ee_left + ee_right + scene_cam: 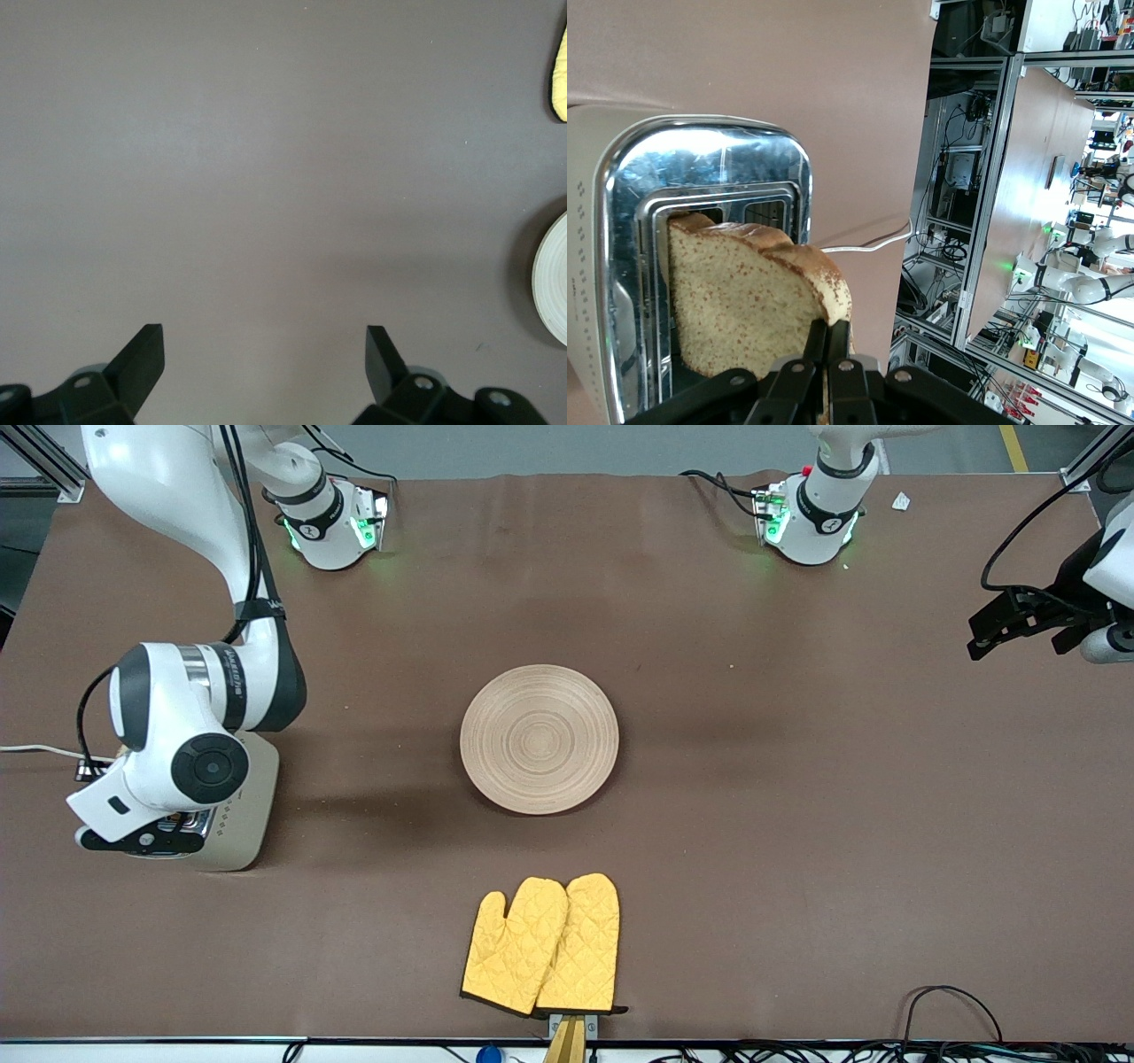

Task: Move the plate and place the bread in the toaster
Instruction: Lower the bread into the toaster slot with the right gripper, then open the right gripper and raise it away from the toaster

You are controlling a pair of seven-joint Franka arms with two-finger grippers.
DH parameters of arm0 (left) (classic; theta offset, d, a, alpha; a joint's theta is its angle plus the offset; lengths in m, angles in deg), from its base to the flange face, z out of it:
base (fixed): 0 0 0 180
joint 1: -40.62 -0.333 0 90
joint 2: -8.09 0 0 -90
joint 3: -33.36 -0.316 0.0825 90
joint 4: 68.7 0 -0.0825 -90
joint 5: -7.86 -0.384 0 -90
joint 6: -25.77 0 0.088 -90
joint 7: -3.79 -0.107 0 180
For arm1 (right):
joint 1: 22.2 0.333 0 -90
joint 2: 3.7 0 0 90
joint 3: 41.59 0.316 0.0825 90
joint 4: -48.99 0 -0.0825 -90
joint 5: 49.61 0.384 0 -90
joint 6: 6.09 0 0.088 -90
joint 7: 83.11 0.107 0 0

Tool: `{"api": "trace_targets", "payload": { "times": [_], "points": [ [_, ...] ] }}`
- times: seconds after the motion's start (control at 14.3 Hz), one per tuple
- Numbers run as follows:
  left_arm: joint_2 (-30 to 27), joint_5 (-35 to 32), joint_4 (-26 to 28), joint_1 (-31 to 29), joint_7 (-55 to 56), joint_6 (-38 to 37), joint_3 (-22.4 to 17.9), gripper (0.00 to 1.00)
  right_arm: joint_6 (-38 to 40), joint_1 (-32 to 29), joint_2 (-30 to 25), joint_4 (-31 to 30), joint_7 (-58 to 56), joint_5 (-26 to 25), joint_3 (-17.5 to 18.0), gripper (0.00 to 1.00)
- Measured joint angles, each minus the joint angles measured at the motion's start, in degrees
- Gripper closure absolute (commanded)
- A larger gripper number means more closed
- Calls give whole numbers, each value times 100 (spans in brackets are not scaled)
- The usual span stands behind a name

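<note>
The cream toaster (244,815) stands at the right arm's end of the table, mostly hidden under the right arm's wrist. In the right wrist view its chrome top (700,168) shows. My right gripper (830,332) is shut on the crust edge of the bread (744,301) and holds it upright, its lower part down in one slot. The wooden plate (539,738) lies bare at the table's middle; its rim also shows in the left wrist view (554,283). My left gripper (982,638) waits open and empty over bare table (264,332) at the left arm's end.
A pair of yellow oven mitts (542,946) lies nearer to the front camera than the plate, at the table's front edge. The toaster's white cord (35,750) runs off the table's end. Brown table surface spreads between the plate and the left gripper.
</note>
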Motion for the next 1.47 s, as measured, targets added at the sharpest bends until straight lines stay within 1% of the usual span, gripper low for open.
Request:
{"api": "trace_targets", "payload": {
  "times": [0.07,0.14,0.35,0.56,0.63,0.7,0.84,1.05,1.19,1.33,1.47],
  "points": [
    [0,0,-7,0,0,0,0,0,-24,-2,51,11,0,47,1,49],
    [0,0,-12,0,0,0,0,0,-82,-5,81,23,2,157,0,1],
    [0,0,-47,5,0,0,2,0,-167,-31,97,146,11,593,-4,0],
    [0,0,-74,38,0,-2,18,0,-164,-54,90,502,9,1150,-2,0],
    [0,0,-75,38,0,-3,19,0,-159,-55,70,667,8,1485,-5,0],
    [0,0,-77,34,0,-3,17,0,-157,-71,-1,814,6,1926,-20,0],
    [0,0,-85,26,0,-4,9,0,-139,-258,-335,1003,0,2827,-54,0],
    [0,0,-103,21,0,-4,5,0,-60,-758,-1110,1031,-475,3619,-64,0],
    [-2,0,-137,19,0,-6,3,0,27,-1125,-1592,907,-967,4126,-67,0],
    [-3,0,-181,21,0,-29,3,0,100,-1393,-1980,669,-1523,4286,-68,0],
    [0,0,-185,23,0,-42,3,0,139,-1458,-2258,403,-1902,4269,-63,0]
  ]
}}
